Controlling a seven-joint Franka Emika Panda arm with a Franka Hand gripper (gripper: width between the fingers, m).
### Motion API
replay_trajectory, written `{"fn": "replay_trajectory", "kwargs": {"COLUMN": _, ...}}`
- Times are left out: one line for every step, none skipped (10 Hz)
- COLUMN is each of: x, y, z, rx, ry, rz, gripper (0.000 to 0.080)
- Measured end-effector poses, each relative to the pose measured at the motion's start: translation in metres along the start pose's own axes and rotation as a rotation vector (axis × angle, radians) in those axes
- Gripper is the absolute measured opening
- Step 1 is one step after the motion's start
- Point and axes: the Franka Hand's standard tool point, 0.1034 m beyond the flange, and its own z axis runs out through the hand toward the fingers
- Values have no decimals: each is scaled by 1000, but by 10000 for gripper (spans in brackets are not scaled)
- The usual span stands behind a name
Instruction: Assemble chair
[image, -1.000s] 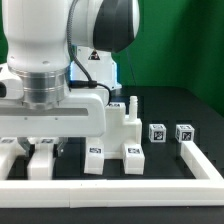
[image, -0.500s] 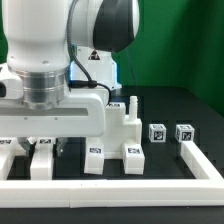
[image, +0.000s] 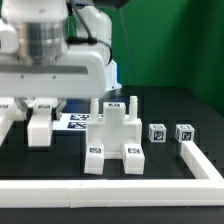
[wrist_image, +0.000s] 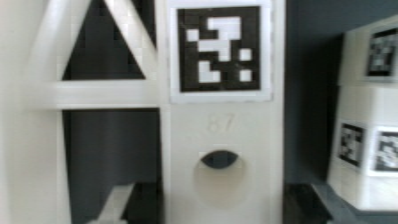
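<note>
Setting was noted as a robotics lab bench, not a home or shop. A matte black tabletop (image: 175, 105) was seen, fenced at the front and side by a white border rail (image: 110, 188). A plain green screen (image: 180, 40) was recorded behind it, and a white robot arm (image: 45, 45) above it. White plastic chair parts (image: 115, 135) and loose cubes (image: 157, 131) were found marked with black-and-white square tags (wrist_image: 221, 48), printed like machine-read codes

Upright white notched chair assembly (image: 112, 140); two tagged cube legs (image: 157, 131) near, toward the exterior view's right.
</note>
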Motion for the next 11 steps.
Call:
{"fn": "replay_trajectory", "kwargs": {"x": -4, "y": -6, "z": -18, "rx": 8, "ry": -3, "rz": 2, "gripper": 284}}
{"fn": "replay_trajectory", "kwargs": {"x": -7, "y": -15, "z": -39, "rx": -1, "ry": 1, "rz": 2, "gripper": 284}}
{"fn": "replay_trajectory", "kwargs": {"x": -11, "y": -29, "z": -55, "rx": 3, "ry": 9, "rz": 4, "gripper": 284}}
{"fn": "replay_trajectory", "kwargs": {"x": -19, "y": -53, "z": -73, "rx": 13, "ry": -15, "rz": 49, "gripper": 284}}
{"fn": "replay_trajectory", "kwargs": {"x": -18, "y": -86, "z": -84, "rx": 10, "ry": -19, "rz": 70, "gripper": 284}}
{"fn": "replay_trajectory", "kwargs": {"x": -17, "y": -98, "z": -84, "rx": 8, "ry": -18, "rz": 50, "gripper": 284}}
{"fn": "replay_trajectory", "kwargs": {"x": -17, "y": -96, "z": -83, "rx": 8, "ry": -21, "rz": 53, "gripper": 284}}
{"fn": "replay_trajectory", "kwargs": {"x": -17, "y": -95, "z": -82, "rx": 8, "ry": -22, "rz": 54, "gripper": 284}}
{"fn": "replay_trajectory", "kwargs": {"x": -17, "y": -96, "z": -82, "rx": 8, "ry": -23, "rz": 52, "gripper": 284}}
{"fn": "replay_trajectory", "kwargs": {"x": -20, "y": -100, "z": -81, "rx": 4, "ry": -24, "rz": 86, "gripper": 284}}
{"fn": "replay_trajectory", "kwargs": {"x": -28, "y": -117, "z": -81, "rx": 5, "ry": -30, "rz": 107, "gripper": 284}}
